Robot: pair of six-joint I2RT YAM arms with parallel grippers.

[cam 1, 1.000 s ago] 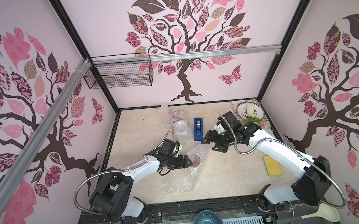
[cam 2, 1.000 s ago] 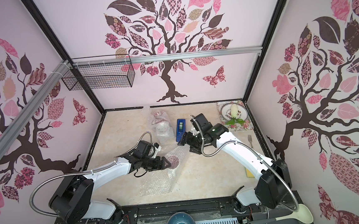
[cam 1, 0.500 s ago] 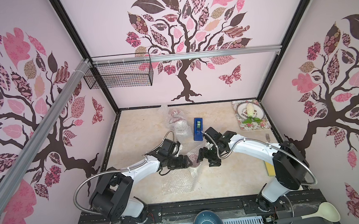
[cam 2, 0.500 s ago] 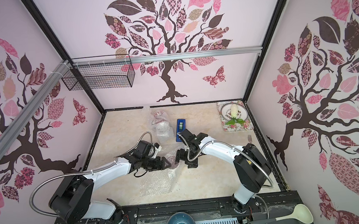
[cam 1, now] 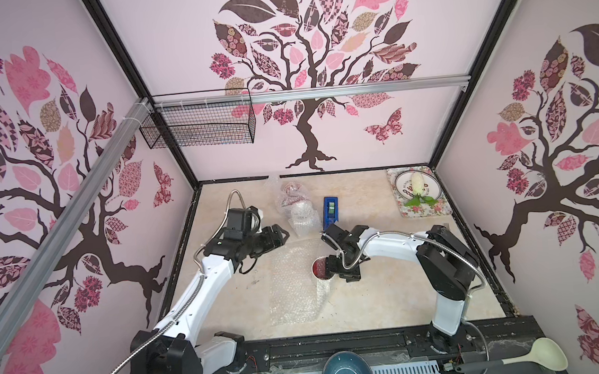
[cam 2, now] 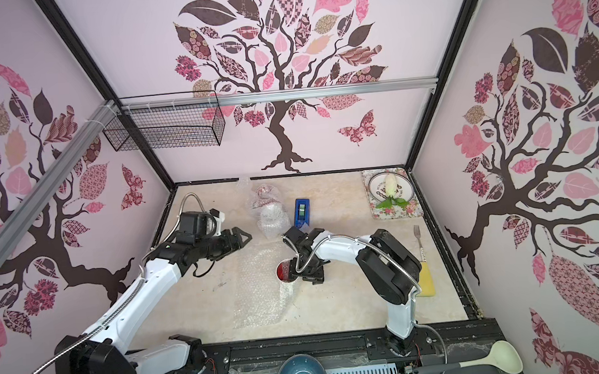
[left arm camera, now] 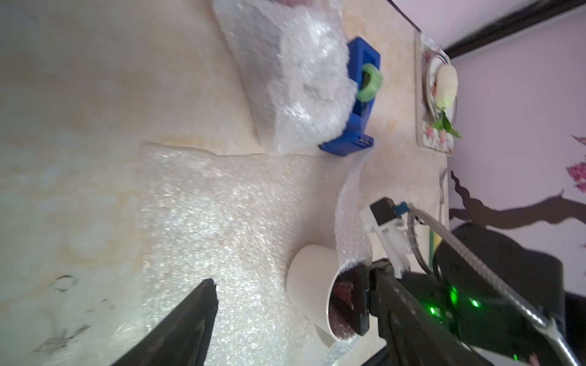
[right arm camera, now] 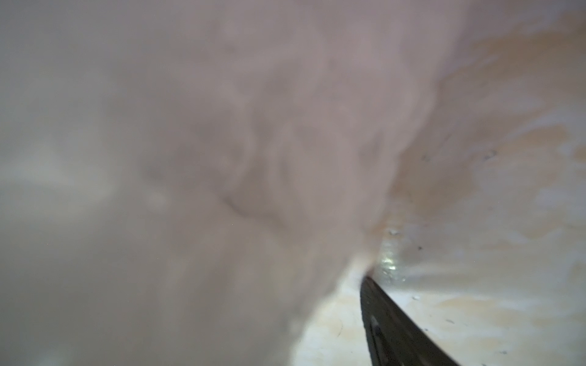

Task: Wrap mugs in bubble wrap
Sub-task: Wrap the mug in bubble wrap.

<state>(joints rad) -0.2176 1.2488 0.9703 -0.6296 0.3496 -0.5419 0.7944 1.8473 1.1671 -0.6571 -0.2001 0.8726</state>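
You have a white ceramic mug, red inside, on a clear dimpled bubble wrap sheet. At twelve o'clock of it: blue plastic tape dispenser, green tape roll. At two o'clock: pink floral-patterned tray.

R wrist view mostly blurred bubble wrap; in top views, white mug mouth partly hidden by right gripper, blue bowl cut at btm edge

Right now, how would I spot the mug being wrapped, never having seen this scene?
On the beige table, find the flat bubble wrap sheet in the middle. The mug sits at its right side, beneath the right gripper. Unlike the two wrapped bundles at the back, it is bare: white outside, red inside.
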